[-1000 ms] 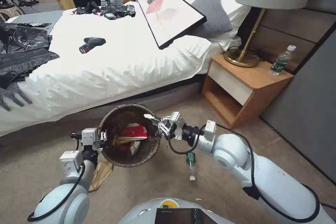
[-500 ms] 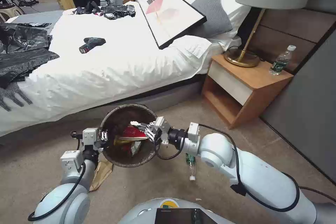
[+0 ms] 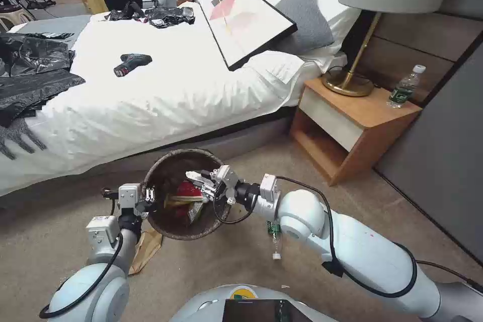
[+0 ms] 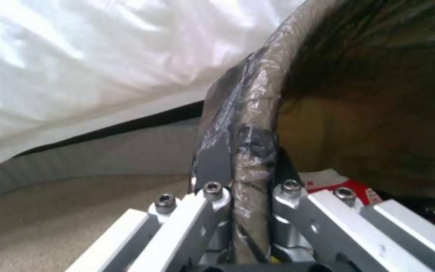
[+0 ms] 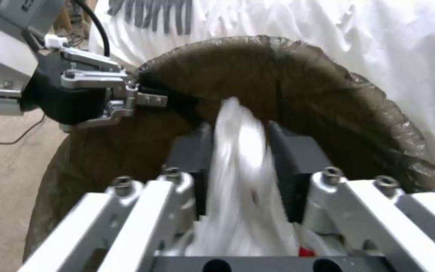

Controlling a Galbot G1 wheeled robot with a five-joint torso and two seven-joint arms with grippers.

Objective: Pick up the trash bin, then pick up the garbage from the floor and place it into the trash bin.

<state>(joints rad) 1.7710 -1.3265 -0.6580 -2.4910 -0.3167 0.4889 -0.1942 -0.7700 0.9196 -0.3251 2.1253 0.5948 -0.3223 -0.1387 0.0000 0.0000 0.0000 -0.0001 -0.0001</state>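
Note:
The trash bin (image 3: 166, 168), lined with a dark brown bag, hangs above the carpet beside the bed. My left gripper (image 3: 148, 196) is shut on its left rim (image 4: 250, 124). My right gripper (image 3: 201, 181) reaches over the bin's opening, opening to let go of a crumpled white tissue (image 5: 238, 170). Garbage lies inside the bin, among it a red-and-white wrapper (image 3: 190, 192). On the floor, a small green-labelled bottle (image 3: 274, 236) lies partly under my right arm. A crumpled brown paper bag (image 3: 146, 247) lies below the bin.
The white bed (image 3: 166, 90) runs close behind the bin, with a drill (image 3: 132, 64), black bags (image 3: 30, 75) and a framed picture (image 3: 244, 17) on it. A wooden nightstand (image 3: 352, 121) with a lamp (image 3: 349, 80) and a bottle (image 3: 405, 88) stands to the right.
My right gripper has moved left with the tissue, from the bin's right rim to over its opening. The left gripper and the bin have stayed put.

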